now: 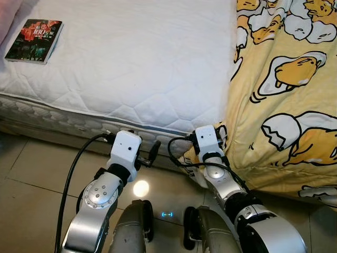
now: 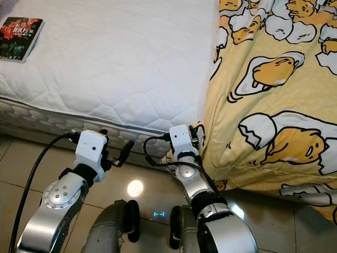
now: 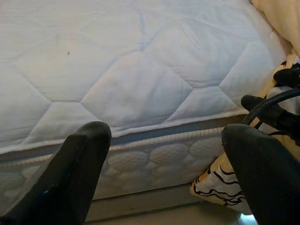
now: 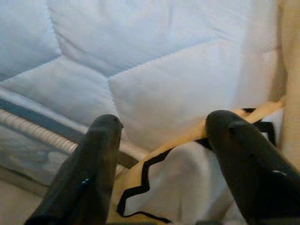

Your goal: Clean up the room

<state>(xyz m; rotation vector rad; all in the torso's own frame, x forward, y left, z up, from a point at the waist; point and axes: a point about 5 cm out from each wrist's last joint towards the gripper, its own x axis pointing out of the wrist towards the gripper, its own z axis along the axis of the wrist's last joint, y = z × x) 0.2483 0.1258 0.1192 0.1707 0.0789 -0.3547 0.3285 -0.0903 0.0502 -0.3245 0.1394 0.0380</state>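
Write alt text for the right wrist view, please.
Two open black fingers of the right gripper point at the edge of a white quilted mattress, with a fold of yellow blanket edged in black lines lying just below and between them.

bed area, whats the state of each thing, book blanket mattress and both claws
book: closed, flat on the mattress
blanket: hanging over the bed edge towards the floor
mattress: bare where the blanket stops
left claw: open, holding nothing
right claw: open at the blanket's edge

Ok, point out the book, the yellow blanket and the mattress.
book [image 1: 34,40], left eye view, middle of its cover.
yellow blanket [image 1: 287,100], left eye view, a printed fold.
mattress [image 1: 137,58], left eye view, bare quilted top.
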